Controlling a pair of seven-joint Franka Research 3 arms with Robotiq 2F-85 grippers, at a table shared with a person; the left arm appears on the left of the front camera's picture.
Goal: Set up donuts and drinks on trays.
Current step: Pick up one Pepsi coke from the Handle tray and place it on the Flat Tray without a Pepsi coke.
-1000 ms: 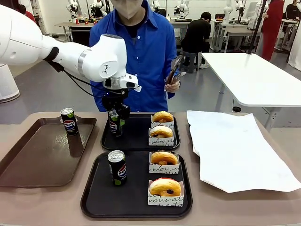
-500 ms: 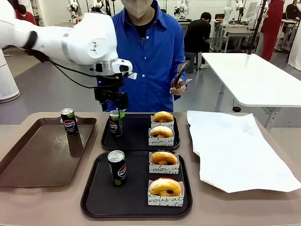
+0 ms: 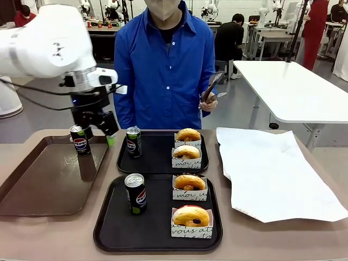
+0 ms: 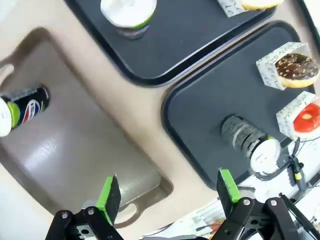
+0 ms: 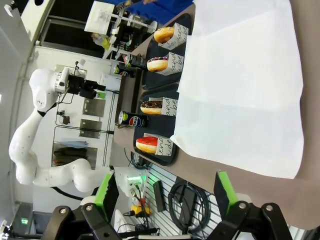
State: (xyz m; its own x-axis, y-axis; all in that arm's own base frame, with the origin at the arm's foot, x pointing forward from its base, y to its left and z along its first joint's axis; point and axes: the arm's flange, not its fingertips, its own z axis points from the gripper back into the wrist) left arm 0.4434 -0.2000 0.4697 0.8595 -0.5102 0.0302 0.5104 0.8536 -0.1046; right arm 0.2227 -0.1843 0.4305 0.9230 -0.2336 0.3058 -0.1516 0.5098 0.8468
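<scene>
The tan table carries a large white paper sheet on its right side and a long brown tray on its left, with two black trays between them, one nearer the robot and one farther toward the person in a blue shirt, who holds tongs in one hand. The left arm hangs above the brown tray's far end, its left gripper with jaws spread wide and nothing between them. The right gripper, seen from its wrist, also stands apart and empty, off the paper's edge. Each black tray bears two sleeved donuts: near tray and, far tray and. A Pepsi can stands on the near tray, another on the far tray, a third on the brown tray just beside the left gripper.
</scene>
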